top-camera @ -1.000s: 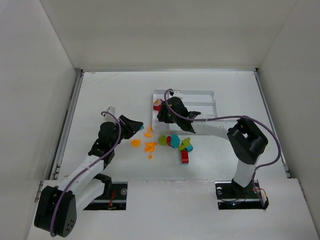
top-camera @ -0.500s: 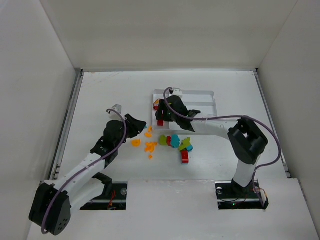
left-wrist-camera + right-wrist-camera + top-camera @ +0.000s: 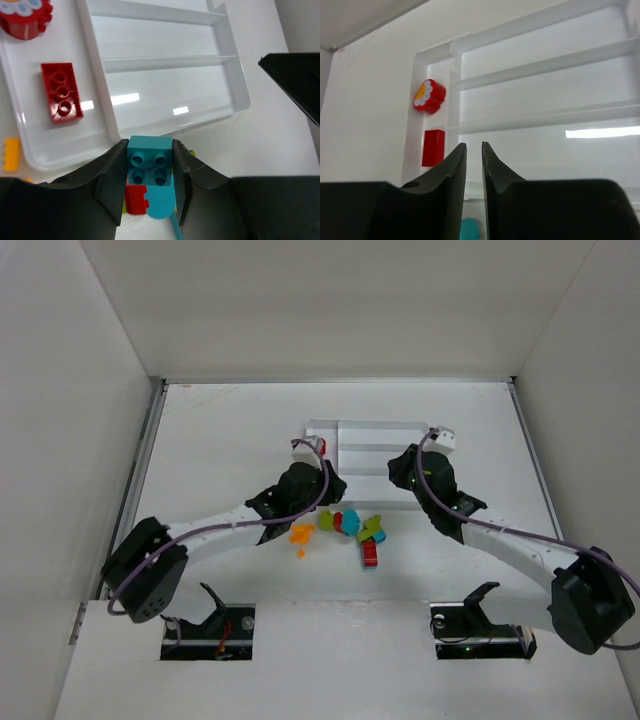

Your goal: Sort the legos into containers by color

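The left gripper [image 3: 149, 151] pinches a teal brick [image 3: 149, 162] by its sides, low in the middle of its wrist picture, just short of the near rim of the white tray [image 3: 239, 95]. A red brick [image 3: 61, 92] and a red flower piece [image 3: 22, 17] lie in the narrow section at upper left. The right gripper [image 3: 473, 146] is closed on nothing and faces the tray. Let go here, I reckon the teal brick would strike the rim and tumble outside, or stray left among the reds. The loose pile [image 3: 350, 523] lies right beneath, easily knocked.
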Controlling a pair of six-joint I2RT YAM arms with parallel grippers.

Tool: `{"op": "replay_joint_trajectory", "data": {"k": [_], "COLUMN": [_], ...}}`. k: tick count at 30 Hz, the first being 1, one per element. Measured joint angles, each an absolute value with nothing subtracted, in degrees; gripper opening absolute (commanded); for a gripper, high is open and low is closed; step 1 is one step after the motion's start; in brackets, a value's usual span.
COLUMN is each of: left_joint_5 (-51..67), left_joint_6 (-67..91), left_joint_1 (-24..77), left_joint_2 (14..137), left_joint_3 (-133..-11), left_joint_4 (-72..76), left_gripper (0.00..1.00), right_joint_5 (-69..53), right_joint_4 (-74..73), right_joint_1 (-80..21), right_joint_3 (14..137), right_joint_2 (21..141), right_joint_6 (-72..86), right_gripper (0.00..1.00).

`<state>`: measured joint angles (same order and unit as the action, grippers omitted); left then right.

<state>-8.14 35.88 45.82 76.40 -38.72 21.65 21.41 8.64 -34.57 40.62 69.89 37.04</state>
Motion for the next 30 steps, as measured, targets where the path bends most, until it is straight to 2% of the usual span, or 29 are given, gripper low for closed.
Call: {"op": "replay_joint_trajectory", "data": {"k": [6,10,13,25,30], "left_joint_5": [-10.7,-11.8,-12.5,-15.7,-15.9], "left_joint_6": [32.9,31.4,30.4,27.9,27.8], "left_joint_1": [47.9,48.2,48.6,49.1,49.1], "left_joint_2": [88.5,94.3,97.9,102.4,101.5], "left_joint_3": [-46.7,-51.2,-53.5,-55.5,-55.5], "left_joint_4": [23.4,24.3,24.6,24.7,24.7], "left_gripper": [0.14,0.15,0.19,0.49,0.56], "right_joint_5": [21.0,20.3,19.8,19.5,19.5], "right_joint_4": [10.8,11.3,12.5,14.6,14.7], "right_joint_1": [-31.0,-29.6,-29.6,-29.6,-29.6], "right_joint_3": [32.9,31.6,31.1,30.8,30.8], "right_joint_2": [67.6,67.5,66.7,66.3,66.4], "right_joint_6": [37.6,38.4,38.7,38.9,38.9], "right_gripper": [0.41,0.55,0.61,0.63,0.63]}}
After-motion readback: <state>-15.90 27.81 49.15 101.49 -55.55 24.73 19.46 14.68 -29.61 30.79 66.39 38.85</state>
